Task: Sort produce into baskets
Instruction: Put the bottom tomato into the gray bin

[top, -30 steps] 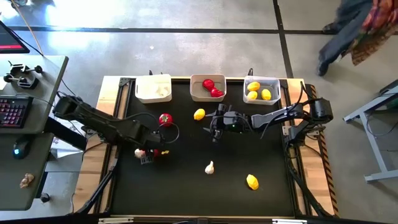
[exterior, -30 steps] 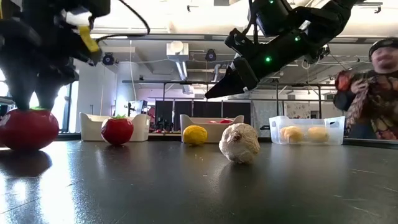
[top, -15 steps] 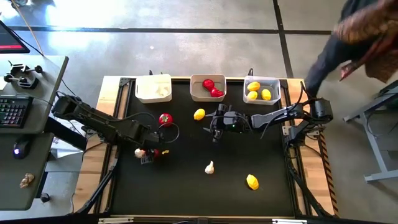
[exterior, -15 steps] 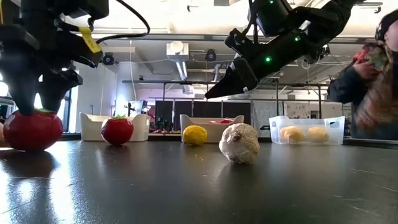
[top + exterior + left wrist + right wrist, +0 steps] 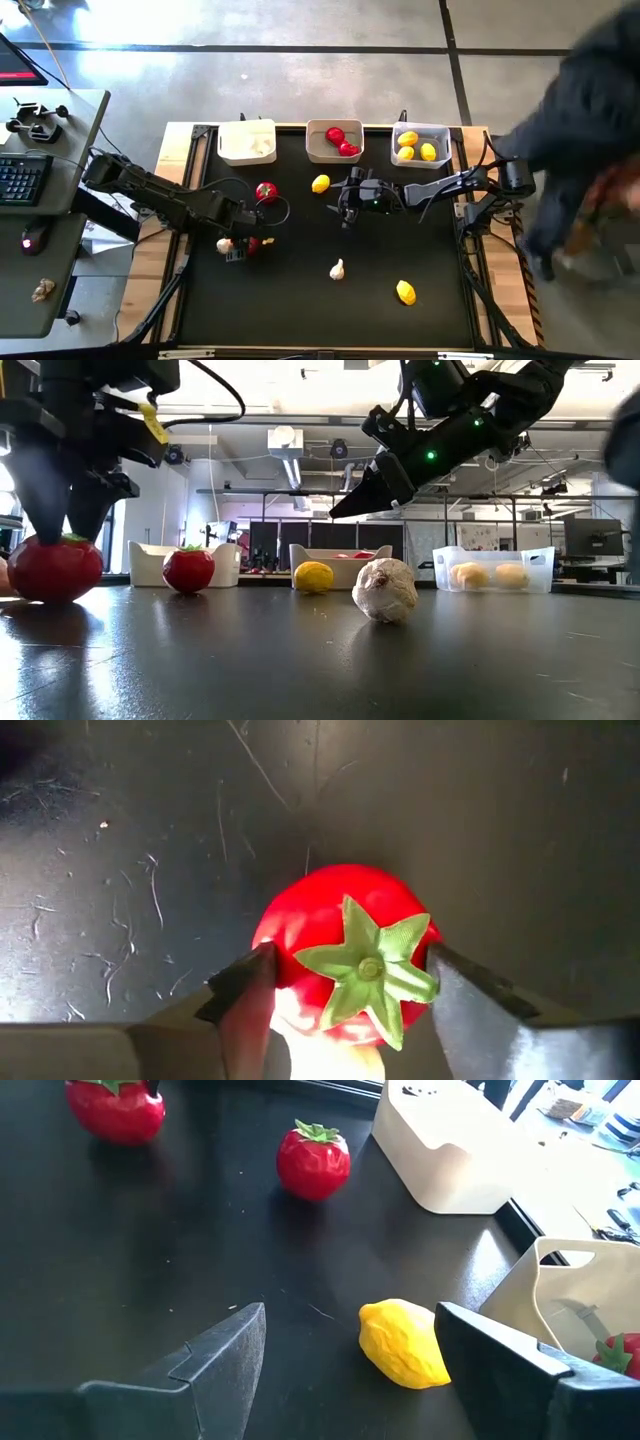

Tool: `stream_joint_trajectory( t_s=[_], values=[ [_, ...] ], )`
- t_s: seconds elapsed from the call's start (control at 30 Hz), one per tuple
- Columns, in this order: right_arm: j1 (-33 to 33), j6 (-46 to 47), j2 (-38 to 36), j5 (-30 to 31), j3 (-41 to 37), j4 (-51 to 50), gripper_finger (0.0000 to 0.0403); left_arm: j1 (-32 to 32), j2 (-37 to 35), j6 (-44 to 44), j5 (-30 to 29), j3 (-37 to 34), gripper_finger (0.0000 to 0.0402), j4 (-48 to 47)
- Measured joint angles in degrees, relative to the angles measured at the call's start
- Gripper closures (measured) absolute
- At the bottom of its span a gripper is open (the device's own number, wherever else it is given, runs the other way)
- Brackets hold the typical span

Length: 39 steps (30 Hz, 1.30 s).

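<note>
Tomato at the mat's nine o'clock sits between the left gripper fingers, closed and pinching it; squeeze evenly. Right gripper, spread, hovers centrally with a lemon ahead.

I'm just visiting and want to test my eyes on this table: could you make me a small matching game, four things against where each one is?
Things:
1. tomato
2. lemon
3. garlic bulb
4. two tomatoes

Places:
A. loose on the mat, near the front, away from both arms
B. in the middle basket
C. between the left gripper fingers
D. on the mat just ahead of the right gripper

Pairs: 1-C, 2-D, 3-A, 4-B
</note>
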Motion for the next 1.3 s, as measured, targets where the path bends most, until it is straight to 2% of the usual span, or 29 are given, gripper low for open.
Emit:
stream_joint_trajectory(
  t_s=[0.43,0.83,1.0,1.2,1.3],
  values=[
    [0.0,-0.02,0.0,0.0,0.01,-0.03,0.0121,5.08,-1.38,4.54,-0.73,1.64,0.027,-0.51],
    [0.0,-0.02,0.0,0.0,0.02,-0.02,0.0121,7.25,-1.42,9.28,-0.66,1.74,0.0395,0.0],
    [0.0,0.0,0.0,0.0,0.0,-0.03,0.0121,6.69,-1.42,10.86,-0.6,1.77,0.04,0.2],
    [0.0,0.0,0.0,-0.01,0.0,-0.03,0.0121,6.46,-1.46,12.22,-5.8,2.93,0.0401,0.17],
    [0.0,-0.06,0.0,-0.02,0.02,-0.01,0.0121,8.54,-1.4,13.46,-8.98,3.61,0.0401,3.69]
  ],
)
